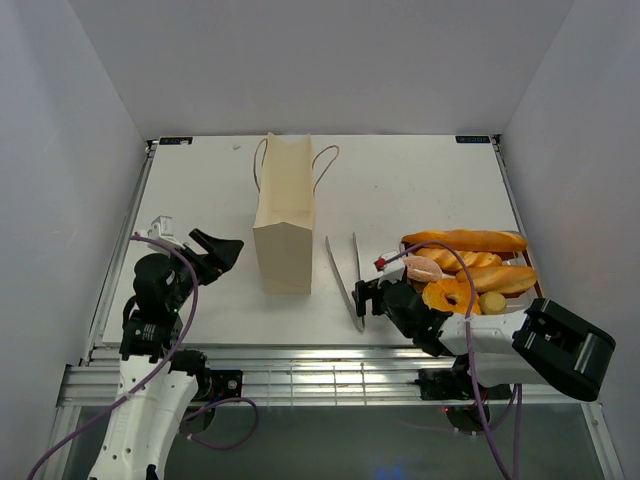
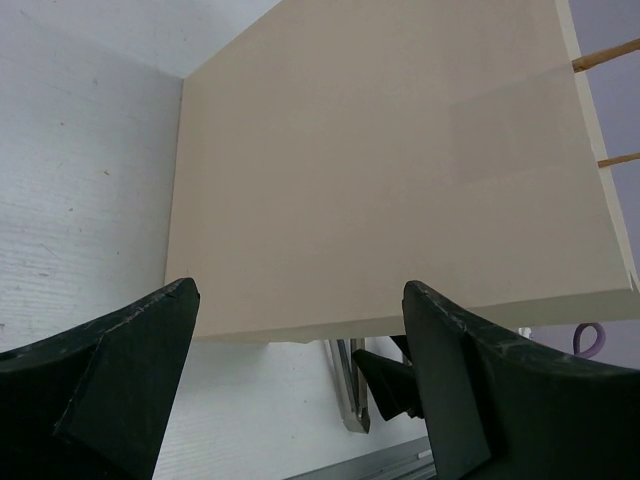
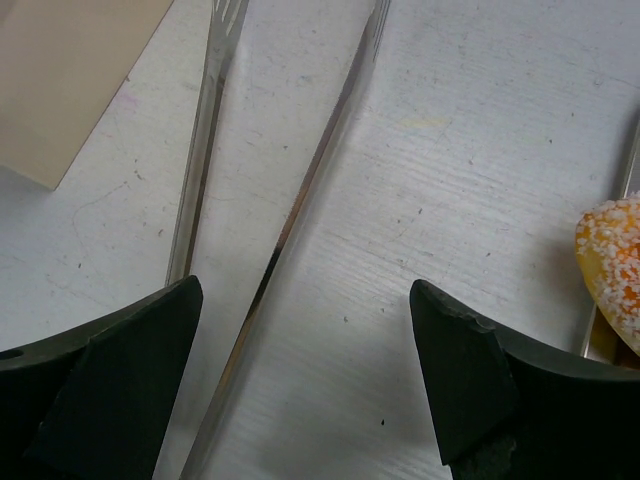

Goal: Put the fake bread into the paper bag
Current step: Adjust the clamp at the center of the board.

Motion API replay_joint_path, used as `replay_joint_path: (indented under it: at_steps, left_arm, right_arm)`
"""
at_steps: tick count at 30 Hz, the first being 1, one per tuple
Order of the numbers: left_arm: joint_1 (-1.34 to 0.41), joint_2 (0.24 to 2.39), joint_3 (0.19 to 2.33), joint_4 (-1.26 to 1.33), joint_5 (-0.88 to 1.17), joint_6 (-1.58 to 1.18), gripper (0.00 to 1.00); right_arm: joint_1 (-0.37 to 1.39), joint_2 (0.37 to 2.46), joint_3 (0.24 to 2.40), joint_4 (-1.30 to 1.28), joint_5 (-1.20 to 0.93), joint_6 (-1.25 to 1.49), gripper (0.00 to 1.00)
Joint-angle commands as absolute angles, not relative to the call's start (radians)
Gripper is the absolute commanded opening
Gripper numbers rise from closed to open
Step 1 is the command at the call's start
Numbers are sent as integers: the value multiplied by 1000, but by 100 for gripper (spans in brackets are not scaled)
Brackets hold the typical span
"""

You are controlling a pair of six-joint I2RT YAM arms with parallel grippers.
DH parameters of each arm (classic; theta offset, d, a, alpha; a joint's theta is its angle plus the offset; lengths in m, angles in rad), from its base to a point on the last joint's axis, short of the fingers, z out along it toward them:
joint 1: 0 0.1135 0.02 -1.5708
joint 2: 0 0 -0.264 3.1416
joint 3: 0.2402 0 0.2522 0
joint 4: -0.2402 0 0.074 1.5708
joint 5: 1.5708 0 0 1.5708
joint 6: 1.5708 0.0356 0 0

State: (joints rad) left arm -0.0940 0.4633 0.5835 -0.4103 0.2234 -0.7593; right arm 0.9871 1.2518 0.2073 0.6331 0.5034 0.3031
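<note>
Paper bag [image 1: 284, 225] is mid-table: judged light and thin-walled, easily shoved or creased. Fake bread [image 1: 468, 268] is piled at the right: judged light, rigid and smooth, best gripped across a narrow middle. Left gripper [image 1: 224, 251] is wide open, empty, facing the bag. Right gripper [image 1: 366, 298] is wide open, empty, above the tongs [image 3: 200, 150].

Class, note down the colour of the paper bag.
Plain tan; the bag shows best in the top view.

1. One paper bag [image 1: 285, 235] is recorded.
2. One pair of tongs [image 1: 345, 275] is noted.
3. One tray [image 1: 537, 285] is noted.
4. About six pieces of fake bread [image 1: 465, 240] are counted.
5. Two grippers are counted: left gripper [image 1: 222, 250], right gripper [image 1: 365, 298].
</note>
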Motion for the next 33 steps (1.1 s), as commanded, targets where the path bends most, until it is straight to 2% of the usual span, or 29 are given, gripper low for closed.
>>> replay_joint_path:
  at_steps: [1,5,9,22,25,33]
  left_arm:
    - [-94,456,583,-396,245,-753,93]
    - [-94,448,574,-388,255,-768,93]
    - [-94,440,563,-385,264,-781,93]
    - [-94,416,598,-414,268,-781,92]
    - [-94,417,606,-419,271,-779,92]
    - [-94,414,584,-411,290,-796,92]
  right_arm:
    - [997,1200,181,764,568,287,90]
    - [1002,1138,175,767,526,281,90]
    - [1002,1167,189,787,486,281,90]
    - [1077,1466,206,1014,532,311,90]
    - [1118,1450,189,1012,665,318,90]
    - [1132,1341,179,954,695,285,90]
